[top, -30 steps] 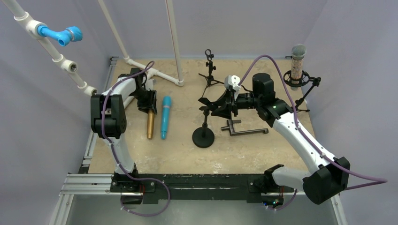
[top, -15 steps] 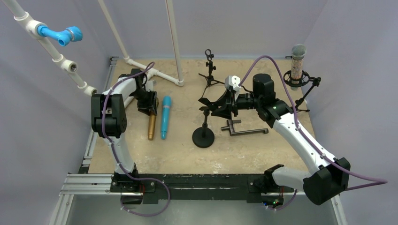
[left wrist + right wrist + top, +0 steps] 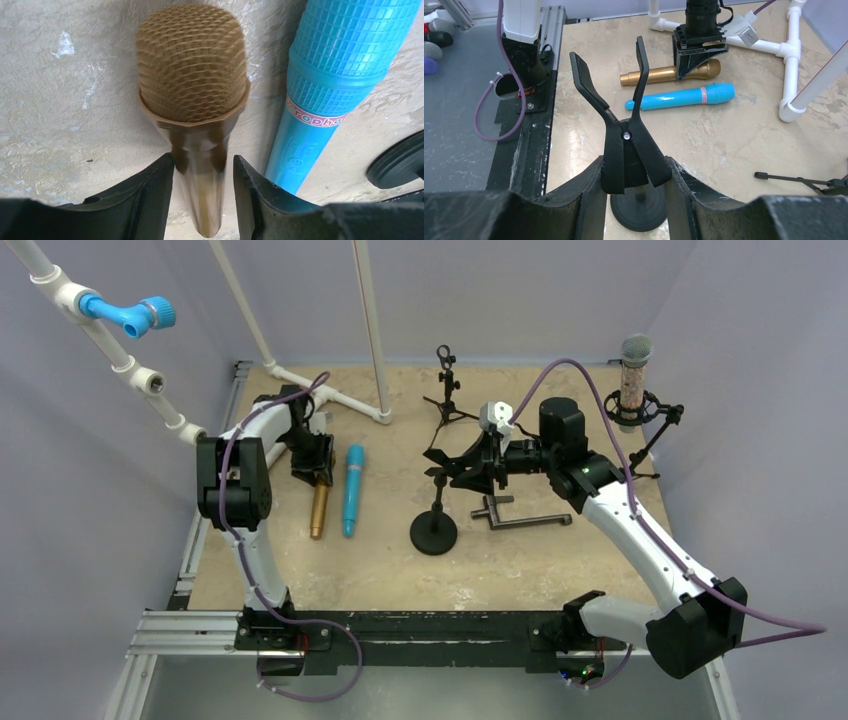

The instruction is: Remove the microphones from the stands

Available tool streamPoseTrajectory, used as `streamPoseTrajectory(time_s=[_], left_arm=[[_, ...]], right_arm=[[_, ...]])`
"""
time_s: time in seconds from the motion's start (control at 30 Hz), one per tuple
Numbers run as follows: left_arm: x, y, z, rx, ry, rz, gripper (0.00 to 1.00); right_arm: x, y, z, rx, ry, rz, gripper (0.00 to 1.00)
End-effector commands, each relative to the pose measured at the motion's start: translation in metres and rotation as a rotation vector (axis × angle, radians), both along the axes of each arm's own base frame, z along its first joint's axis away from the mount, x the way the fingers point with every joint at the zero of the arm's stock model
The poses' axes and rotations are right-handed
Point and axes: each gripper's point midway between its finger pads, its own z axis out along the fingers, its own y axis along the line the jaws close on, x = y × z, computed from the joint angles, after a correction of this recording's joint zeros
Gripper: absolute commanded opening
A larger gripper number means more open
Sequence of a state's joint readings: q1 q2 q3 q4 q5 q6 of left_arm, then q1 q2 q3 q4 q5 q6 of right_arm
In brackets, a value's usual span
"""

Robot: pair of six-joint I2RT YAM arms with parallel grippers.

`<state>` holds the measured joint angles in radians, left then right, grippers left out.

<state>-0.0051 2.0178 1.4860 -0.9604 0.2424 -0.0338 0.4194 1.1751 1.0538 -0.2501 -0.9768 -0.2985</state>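
Observation:
A gold microphone [image 3: 319, 505] lies on the table beside a blue microphone [image 3: 352, 490]. My left gripper [image 3: 313, 462] stands over the gold one's upper part. In the left wrist view the gold microphone [image 3: 192, 75] lies between the fingers of my left gripper [image 3: 202, 162], with a small gap on the right side, so the jaws are open. My right gripper [image 3: 633, 167] is shut on the tail of the black clip [image 3: 624, 145] on top of the round-based stand [image 3: 433, 533]. The clip's prongs are spread and empty.
A grey-headed microphone [image 3: 634, 375] sits in a shock mount at the back right. A small tripod stand [image 3: 446, 390] is at the back middle. A black L-shaped bar [image 3: 520, 518] lies right of the stand. A white pipe frame [image 3: 330, 395] rises at the back left.
The gold microphone's lower end has swung slightly right and then back left under my left gripper. My right arm has not moved.

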Motion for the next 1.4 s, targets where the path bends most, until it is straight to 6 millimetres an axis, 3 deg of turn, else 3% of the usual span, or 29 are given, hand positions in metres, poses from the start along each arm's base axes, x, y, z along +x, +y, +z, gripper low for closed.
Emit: streamPoseTrajectory(time_s=[0.0, 0.23, 0.37, 0.53, 0.67, 0.93, 1.13, 1.37], left_arm=[[0.015, 0.002, 0.033, 0.005, -0.099, -0.001, 0.47], [0.017, -0.008, 0.085, -0.05, -0.225, -0.031, 0.61], [0.008, -0.022, 0.122, -0.128, -0.339, -0.113, 0.62], [-0.014, -0.072, 0.179, -0.326, -0.592, -0.374, 0.63], [-0.043, -0.115, 0.213, -0.516, -0.779, -0.558, 0.63], [-0.076, -0.184, 0.217, -0.697, -0.888, -0.858, 0.58], [-0.076, -0.225, 0.221, -0.792, -0.96, -0.956, 0.6], [-0.068, -0.261, 0.22, -0.904, -1.018, -0.951, 0.61]], right_arm=[[0.003, -0.004, 0.006, 0.002, -0.035, -0.033, 0.0], [0.005, -0.003, 0.01, 0.007, -0.025, -0.032, 0.0], [0.009, -0.003, 0.012, 0.004, -0.021, -0.049, 0.0], [0.021, 0.0, 0.021, 0.023, 0.006, -0.099, 0.0], [0.038, 0.004, 0.033, 0.061, 0.063, -0.168, 0.0], [0.055, 0.01, 0.039, 0.082, 0.136, -0.222, 0.0], [0.063, 0.012, 0.036, 0.092, 0.181, -0.242, 0.0], [0.068, 0.016, 0.037, 0.108, 0.223, -0.238, 0.0]])
